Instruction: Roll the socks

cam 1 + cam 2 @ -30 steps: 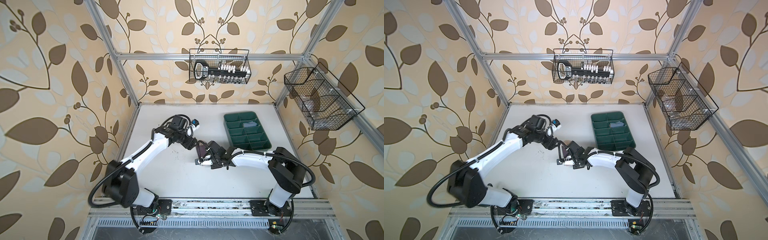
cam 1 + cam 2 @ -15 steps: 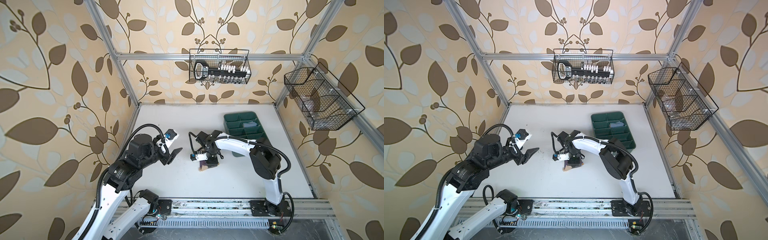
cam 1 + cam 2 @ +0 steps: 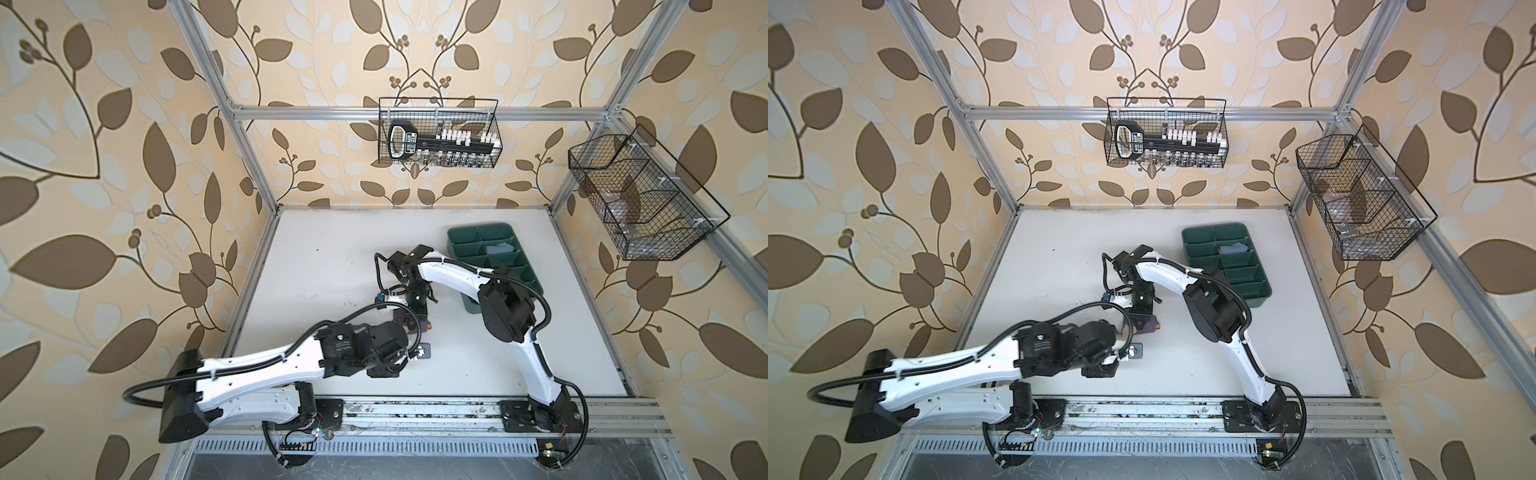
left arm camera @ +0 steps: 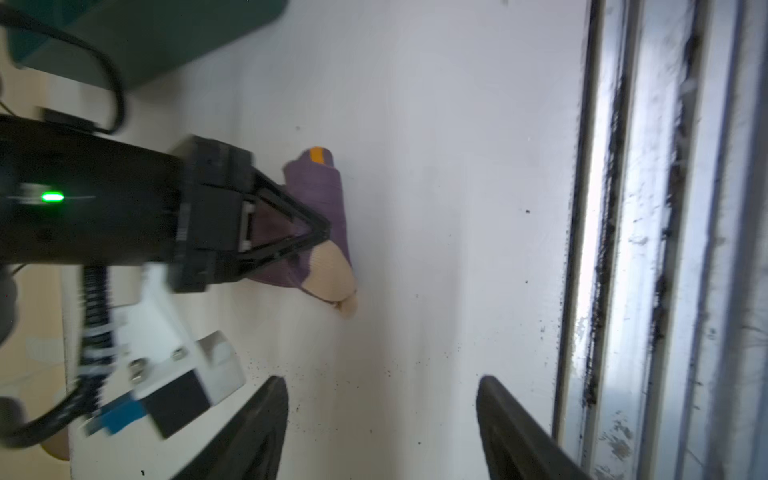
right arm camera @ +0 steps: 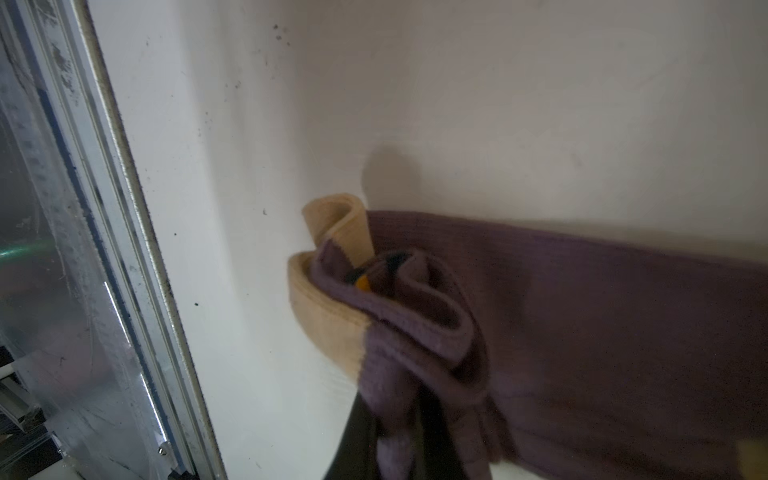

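A purple sock (image 5: 582, 311) with a tan toe and heel lies partly rolled on the white table, in both top views near the middle (image 3: 424, 327) (image 3: 1153, 328). My right gripper (image 5: 399, 453) points down from above and is shut on a fold of the purple fabric; its black tip (image 4: 320, 232) presses into the roll (image 4: 322, 195). My left gripper (image 4: 382, 415) is open and empty, low over the table a short way from the sock. In the top views the left arm (image 3: 365, 345) covers its fingers. A grey-blue fabric lump (image 3: 498, 248) lies in a tray compartment.
The green divided tray (image 3: 461, 237) stands at the back right, close behind the right arm (image 3: 449, 274). The metal front rail (image 4: 648, 249) runs close beside the left gripper. Wire baskets hang on the back wall (image 3: 438, 137) and right wall (image 3: 636, 199).
The left arm, pulled back to the left half a second ago, has swung in again and now sits low beside the sock. The right gripper has stayed shut on the sock.
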Controlling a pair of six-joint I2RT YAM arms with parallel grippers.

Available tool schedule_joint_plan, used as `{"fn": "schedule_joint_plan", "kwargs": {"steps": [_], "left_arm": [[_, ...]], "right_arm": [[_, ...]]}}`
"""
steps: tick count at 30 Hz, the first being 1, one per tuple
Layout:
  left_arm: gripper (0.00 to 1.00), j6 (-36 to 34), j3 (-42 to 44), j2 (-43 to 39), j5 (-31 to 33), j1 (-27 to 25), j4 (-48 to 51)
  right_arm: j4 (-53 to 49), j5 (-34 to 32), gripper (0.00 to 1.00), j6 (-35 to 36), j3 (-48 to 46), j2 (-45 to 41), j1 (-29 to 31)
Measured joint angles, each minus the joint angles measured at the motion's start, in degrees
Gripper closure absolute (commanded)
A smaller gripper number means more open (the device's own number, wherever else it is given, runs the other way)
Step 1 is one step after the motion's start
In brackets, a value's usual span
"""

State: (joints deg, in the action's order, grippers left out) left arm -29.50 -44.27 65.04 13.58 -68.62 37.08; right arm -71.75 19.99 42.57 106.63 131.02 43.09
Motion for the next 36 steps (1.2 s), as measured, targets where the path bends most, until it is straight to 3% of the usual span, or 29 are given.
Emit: {"fn": "schedule_joint_plan", "kwargs": {"steps": [13,18,25,31,36], "left_arm": [[0.33,-1.81,6.27,20.15,15.45,0.07,-29.0],[0.52,-2.71,7.3,23.39,17.38,2.36,-34.8],[0.88,-2.99,5.09,25.73,15.96,6.49,-34.77],[0.94,-1.44,-0.28,27.1,10.14,9.22,-27.36],[0.93,-1.4,-4.44,27.32,0.61,12.92,-20.79]], "right_arm": [[-0.35,5.09,1.0,1.22,0.0,1.01,-2.03],[0.22,6.51,1.0,1.77,-0.98,0.96,-2.4],[0.94,7.23,0.98,1.84,-1.4,0.94,-2.99],[6.54,6.16,0.65,1.05,-7.21,-3.37,-3.58],[14.67,3.39,0.54,-0.37,-15.32,-12.26,-4.7]]}}
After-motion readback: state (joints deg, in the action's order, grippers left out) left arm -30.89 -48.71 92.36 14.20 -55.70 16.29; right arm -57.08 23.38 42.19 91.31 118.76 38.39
